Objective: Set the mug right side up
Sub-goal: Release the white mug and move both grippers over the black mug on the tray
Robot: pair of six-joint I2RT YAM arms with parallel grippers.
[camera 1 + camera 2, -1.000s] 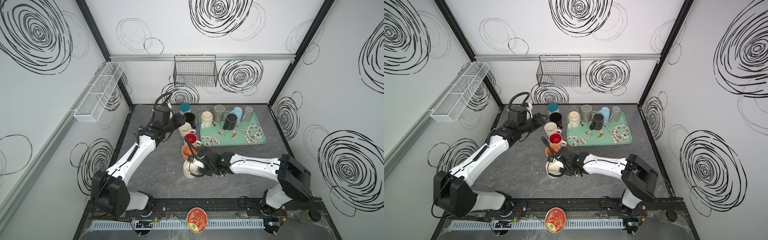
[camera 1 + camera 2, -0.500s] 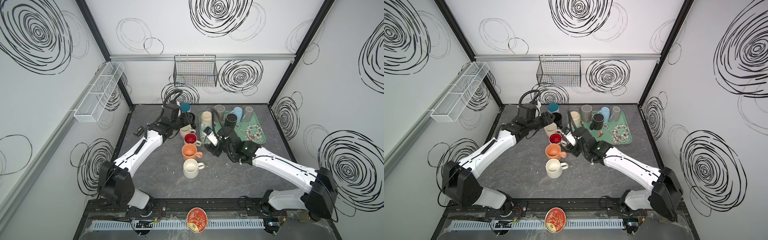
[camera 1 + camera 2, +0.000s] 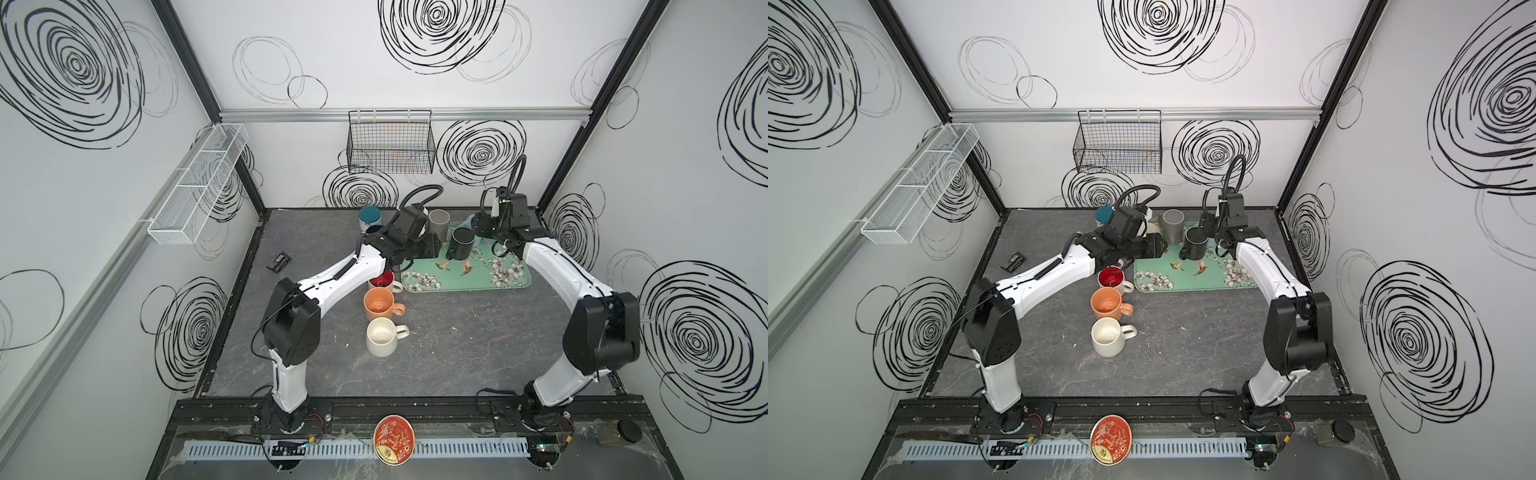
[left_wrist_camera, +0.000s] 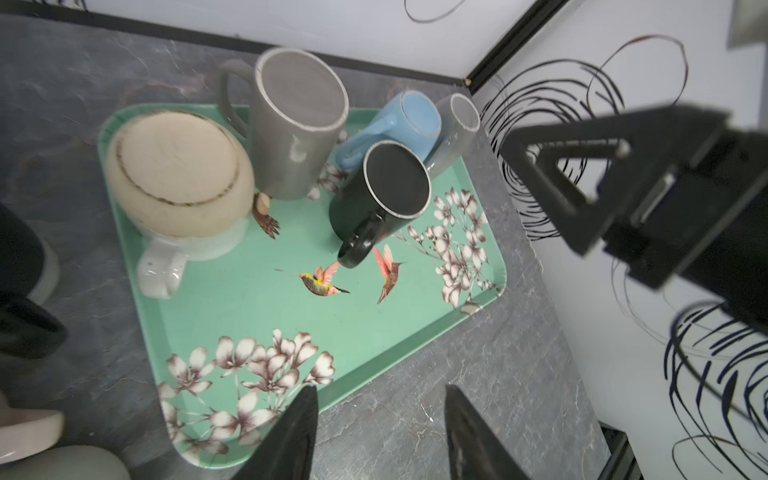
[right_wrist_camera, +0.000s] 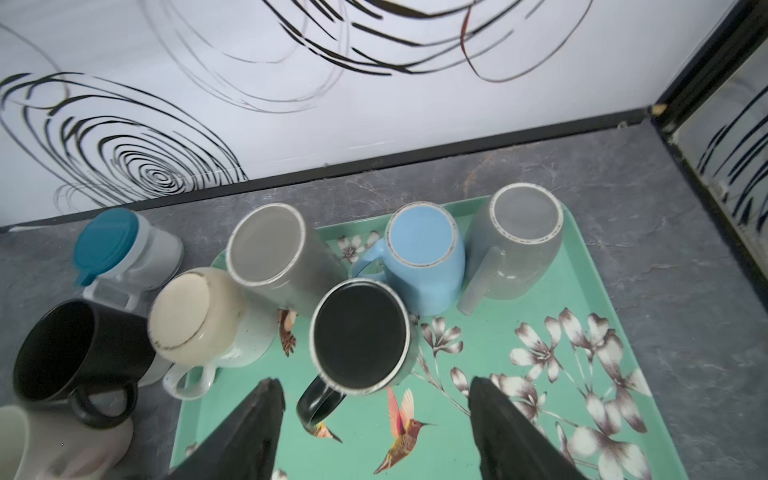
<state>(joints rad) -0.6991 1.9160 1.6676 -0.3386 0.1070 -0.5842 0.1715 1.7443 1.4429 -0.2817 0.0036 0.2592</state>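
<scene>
You count five upturned mugs (image 5: 424, 245) on the tray (image 5: 361, 455), six upright mugs (image 3: 378, 305) in a row beside it | black mug (image 5: 359, 336) upturned, mid-tray | right gripper (image 5: 374, 384) spread wide over it, empty; left gripper (image 4: 380, 390) parted, empty | right arm has left the cream mug (image 3: 381, 336) for the tray.

Upturned mugs (image 4: 397, 178) crowd the tray (image 4: 249, 299) rear (front bare).

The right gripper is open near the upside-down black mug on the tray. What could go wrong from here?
The black mug stands close to the blue mug and the tall grey mug, so the open right gripper may knock them when it descends. The left gripper hangs over the same tray's edge; the arms might collide.
</scene>
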